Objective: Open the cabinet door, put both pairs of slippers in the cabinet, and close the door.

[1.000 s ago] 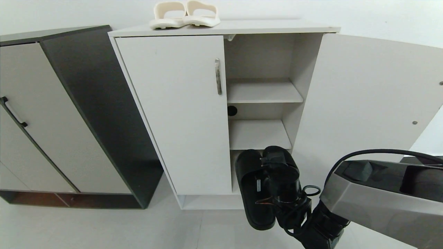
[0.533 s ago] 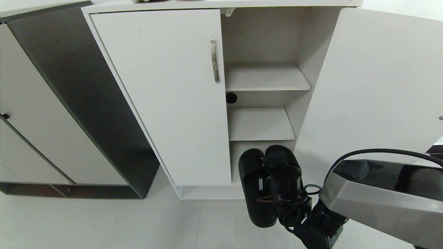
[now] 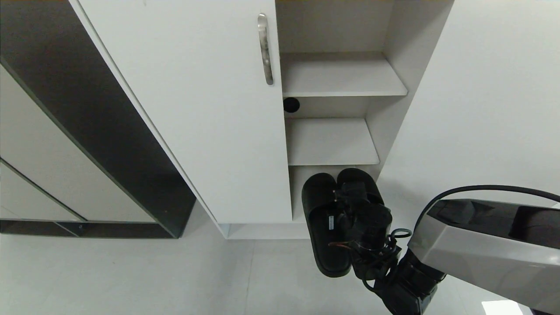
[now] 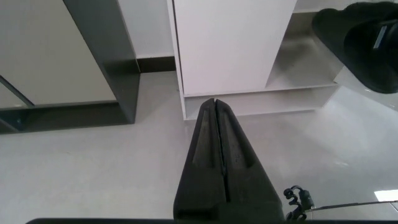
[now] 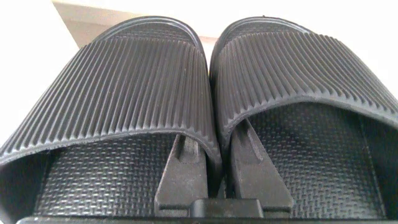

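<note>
The right arm's jaws are clamped on the pair of black slippers (image 3: 326, 223), with one finger (image 5: 180, 171) inside each shoe pinching the two inner walls together. The pair hangs off the floor (image 3: 175, 280), toes toward the cabinet (image 3: 404, 57), at the mouth of its lowest compartment (image 3: 297, 192). The cabinet's right door (image 3: 481, 109) stands wide open and the left door (image 3: 197, 109) is shut, while the left arm's jaws are pressed together, holding nothing, above the floor before the cabinet
</note>
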Motion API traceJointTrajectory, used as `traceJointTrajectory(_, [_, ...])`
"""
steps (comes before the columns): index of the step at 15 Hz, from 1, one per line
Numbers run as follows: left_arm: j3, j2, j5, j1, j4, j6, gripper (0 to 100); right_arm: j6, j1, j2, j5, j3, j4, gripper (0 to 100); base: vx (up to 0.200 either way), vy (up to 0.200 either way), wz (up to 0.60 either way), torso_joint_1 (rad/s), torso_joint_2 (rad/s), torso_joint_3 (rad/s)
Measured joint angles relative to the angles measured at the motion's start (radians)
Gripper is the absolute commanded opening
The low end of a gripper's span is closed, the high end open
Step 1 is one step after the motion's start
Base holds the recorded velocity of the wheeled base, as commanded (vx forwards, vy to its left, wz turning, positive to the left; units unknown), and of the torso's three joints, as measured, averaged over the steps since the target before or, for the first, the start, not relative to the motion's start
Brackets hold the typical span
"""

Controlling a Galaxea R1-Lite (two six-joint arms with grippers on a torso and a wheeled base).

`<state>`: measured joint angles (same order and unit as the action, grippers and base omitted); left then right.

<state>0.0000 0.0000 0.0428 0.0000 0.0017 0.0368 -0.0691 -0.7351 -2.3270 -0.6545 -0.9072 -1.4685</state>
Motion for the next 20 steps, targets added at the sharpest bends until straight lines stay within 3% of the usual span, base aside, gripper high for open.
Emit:
traceJointTrajectory(10, [0.0, 0.0, 0.0, 0.0, 0.0, 0.0, 0, -0.036, -0.001, 0.008, 0.0, -0.009, -0.087, 0, 0.0, 0.0, 0.0, 0.0, 0.0, 0.0])
traceJointTrajectory(20, [0.0, 0.0, 0.0, 0.0, 0.0, 0.0, 0, -0.038, -0.001, 0.008, 0.0, -0.01, -0.076, 0, 0.2, 0.0, 0.0, 0.001, 0.0, 0.002])
